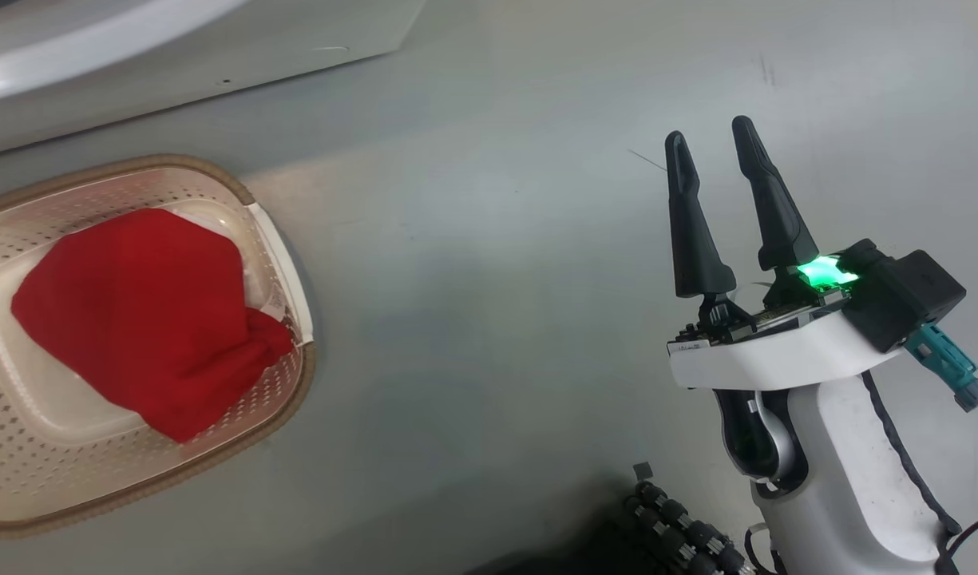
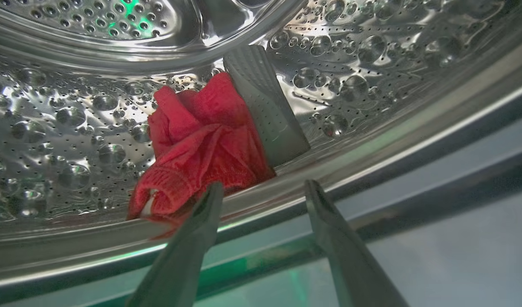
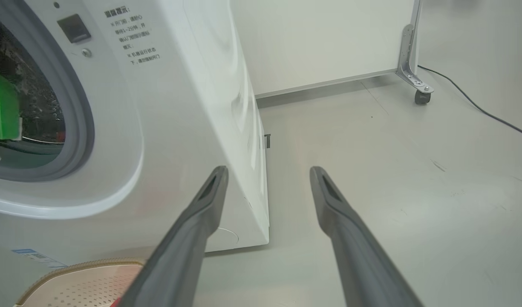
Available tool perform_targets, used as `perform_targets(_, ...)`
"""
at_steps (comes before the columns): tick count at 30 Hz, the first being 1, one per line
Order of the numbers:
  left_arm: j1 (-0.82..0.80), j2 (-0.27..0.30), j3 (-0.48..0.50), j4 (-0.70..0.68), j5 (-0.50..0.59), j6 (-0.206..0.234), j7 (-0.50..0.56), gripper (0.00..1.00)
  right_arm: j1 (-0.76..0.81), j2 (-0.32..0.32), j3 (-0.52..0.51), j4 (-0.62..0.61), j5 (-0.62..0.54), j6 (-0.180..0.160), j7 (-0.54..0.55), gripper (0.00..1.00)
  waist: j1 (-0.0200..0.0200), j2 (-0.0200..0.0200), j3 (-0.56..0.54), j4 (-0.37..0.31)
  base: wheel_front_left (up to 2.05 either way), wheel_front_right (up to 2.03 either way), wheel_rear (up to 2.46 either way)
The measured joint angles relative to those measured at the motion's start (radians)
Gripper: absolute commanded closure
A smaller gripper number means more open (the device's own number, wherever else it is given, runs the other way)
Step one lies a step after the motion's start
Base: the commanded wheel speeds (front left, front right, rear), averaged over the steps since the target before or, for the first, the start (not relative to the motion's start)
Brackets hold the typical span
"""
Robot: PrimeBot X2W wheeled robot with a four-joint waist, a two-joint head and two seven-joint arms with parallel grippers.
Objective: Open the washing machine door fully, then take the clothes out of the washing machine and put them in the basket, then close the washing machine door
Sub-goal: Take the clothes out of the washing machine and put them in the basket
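Grey floor (image 3: 371,192) — washing machine (image 3: 180,106), white partition (image 3: 320,38) beyond

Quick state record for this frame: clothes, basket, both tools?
drum: one red garment inside, against grey paddle
basket: red cloth lying in it
left tool: open, at drum lip, pointed at garment
right tool: open, empty, over floor
task: unloading unfinished

The clothes (image 1: 137,311) are bright red. The basket (image 1: 49,455) is cream, dotted with holes, its rim brown. The machine (image 3: 180,106) is white with a grey ring (image 3: 79,128); its drum (image 2: 371,51) is shiny silver, dimpled and perforated. The floor (image 1: 496,319) is pale grey. The right hand (image 1: 708,128) is black-fingered.
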Motion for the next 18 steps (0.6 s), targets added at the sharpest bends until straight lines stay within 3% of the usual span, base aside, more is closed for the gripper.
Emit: perform_targets(18, -0.223, 0.127, 0.030, 0.020, 0.040, -0.016, 0.187, 0.00, -0.027, 0.002, 0.044, 0.010, 0.070, -0.008, 0.000, 0.00, -0.0001, 0.0000, 0.106, -0.119, 0.00, 0.00, 0.00)
